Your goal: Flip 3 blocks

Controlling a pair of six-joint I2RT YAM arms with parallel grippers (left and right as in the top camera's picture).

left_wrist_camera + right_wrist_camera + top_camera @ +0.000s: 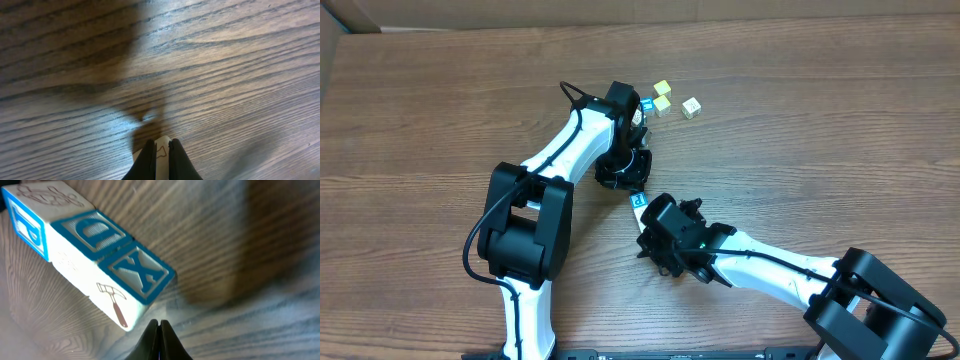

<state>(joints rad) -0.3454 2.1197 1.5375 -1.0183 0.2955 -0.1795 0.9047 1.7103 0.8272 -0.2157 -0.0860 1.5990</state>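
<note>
In right-wrist view alone, blocks bear a hammer.

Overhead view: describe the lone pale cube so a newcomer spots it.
On the wood-grain table, find the left arm's black wrist near top centre. Small cubes sit just right of it; the pale wooden cube is rightmost, standing apart, whiter than the two yellow cubes to its left.

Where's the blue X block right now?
Right wrist view: the blue X block lies just ahead of the shut right pincer, ending a row of blocks.
</note>
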